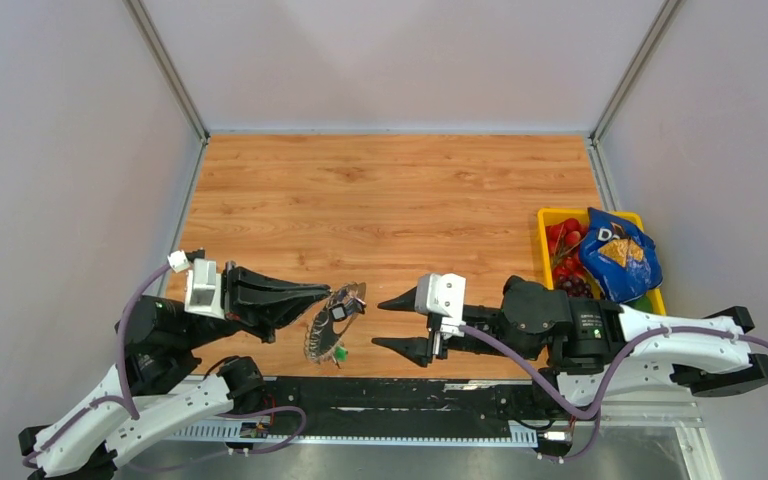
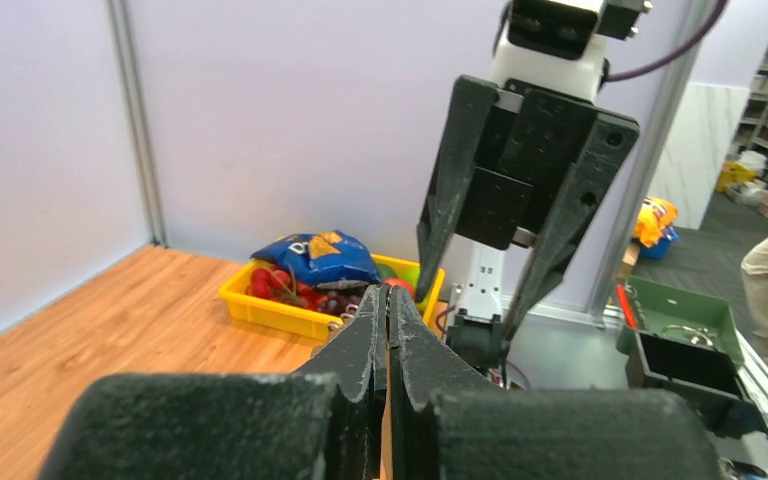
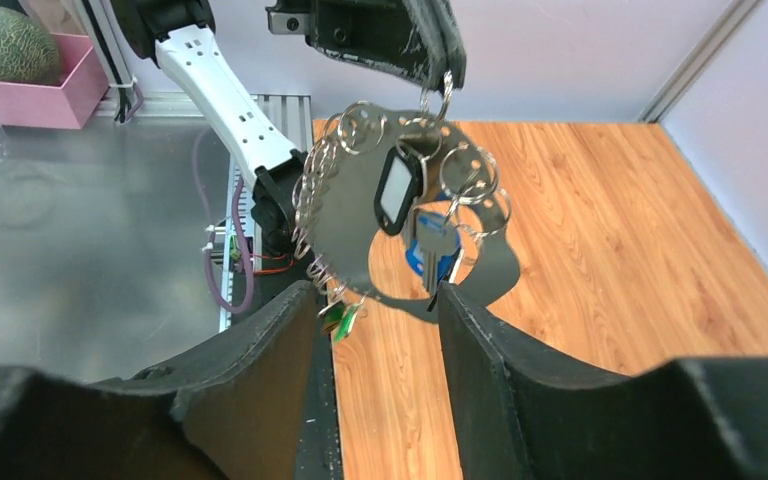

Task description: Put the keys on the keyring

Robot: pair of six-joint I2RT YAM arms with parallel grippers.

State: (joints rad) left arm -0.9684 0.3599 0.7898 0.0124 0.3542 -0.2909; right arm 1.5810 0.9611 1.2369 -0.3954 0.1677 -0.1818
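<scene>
The keyring (image 3: 352, 150), a wide silver-grey loop fringed with small rings, hangs above the table from my left gripper (image 1: 322, 293), which is shut on one of its top rings (image 3: 438, 95). On it hang the keys: a black-tagged one (image 3: 398, 190) and a blue-headed one (image 3: 430, 252), with a small green tag (image 3: 341, 318) at the bottom. In the top view the keyring (image 1: 330, 325) hangs between the two grippers. My right gripper (image 1: 378, 323) faces it from the right, open and empty, fingertips just short of the keyring without touching. The left wrist view shows jaws (image 2: 388, 300) pressed together.
A yellow tray (image 1: 550, 215) at the right edge of the wooden table holds a blue chip bag (image 1: 615, 255) and red fruit (image 1: 565, 240). Grey walls enclose the table on three sides. The black rail (image 1: 400, 395) with the arm bases runs along the near edge.
</scene>
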